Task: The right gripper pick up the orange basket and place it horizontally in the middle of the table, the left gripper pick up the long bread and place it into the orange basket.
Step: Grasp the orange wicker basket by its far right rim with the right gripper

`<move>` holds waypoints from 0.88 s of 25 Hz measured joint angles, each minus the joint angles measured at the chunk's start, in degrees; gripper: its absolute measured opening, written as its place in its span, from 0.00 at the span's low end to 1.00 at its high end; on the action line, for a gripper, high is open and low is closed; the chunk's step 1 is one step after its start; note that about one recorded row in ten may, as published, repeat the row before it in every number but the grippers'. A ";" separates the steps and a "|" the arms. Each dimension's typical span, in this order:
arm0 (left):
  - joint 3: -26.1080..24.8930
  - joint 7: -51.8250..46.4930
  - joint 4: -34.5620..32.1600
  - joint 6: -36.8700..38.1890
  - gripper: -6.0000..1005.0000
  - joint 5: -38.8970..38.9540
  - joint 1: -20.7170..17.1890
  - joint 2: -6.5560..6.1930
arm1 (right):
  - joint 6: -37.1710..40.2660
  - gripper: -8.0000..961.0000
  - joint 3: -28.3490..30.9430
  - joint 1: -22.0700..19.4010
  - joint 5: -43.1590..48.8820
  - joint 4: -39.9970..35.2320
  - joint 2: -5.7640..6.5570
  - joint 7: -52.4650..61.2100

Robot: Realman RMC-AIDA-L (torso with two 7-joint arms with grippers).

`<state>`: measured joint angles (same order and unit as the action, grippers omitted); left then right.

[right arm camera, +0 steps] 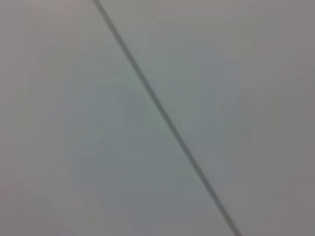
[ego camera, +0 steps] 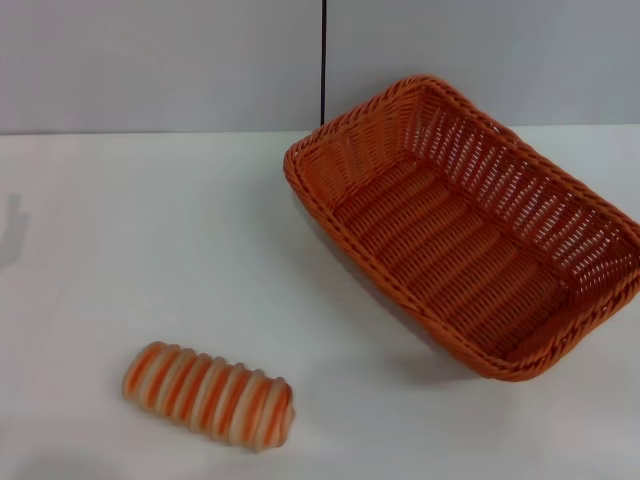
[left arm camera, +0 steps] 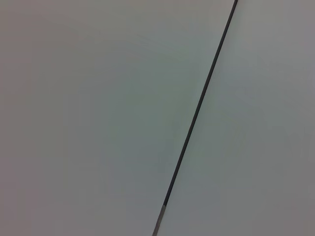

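In the head view the orange basket point(ego camera: 470, 235) rests on the white table point(ego camera: 150, 230) at the right, set at a slant with one corner toward the back wall, and it holds nothing. The long bread point(ego camera: 209, 393), striped orange and cream, lies near the front left of the table, well apart from the basket. Neither gripper shows in any view. Both wrist views show only a grey wall with a dark seam.
A grey wall with a vertical dark seam point(ego camera: 324, 60) stands behind the table. The basket's right end reaches the head view's right edge. A faint shadow point(ego camera: 12, 225) falls on the table at the far left.
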<state>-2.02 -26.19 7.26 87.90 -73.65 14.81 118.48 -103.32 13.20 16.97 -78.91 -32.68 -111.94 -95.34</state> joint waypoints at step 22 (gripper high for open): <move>0.00 0.00 0.21 -1.52 0.85 -0.07 0.65 0.00 | -3.74 0.75 -45.29 7.81 22.88 -42.99 4.95 41.26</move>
<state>-2.02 -26.19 7.47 86.38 -73.72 15.46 118.48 -107.06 -32.09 24.78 -56.03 -75.67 -106.98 -54.07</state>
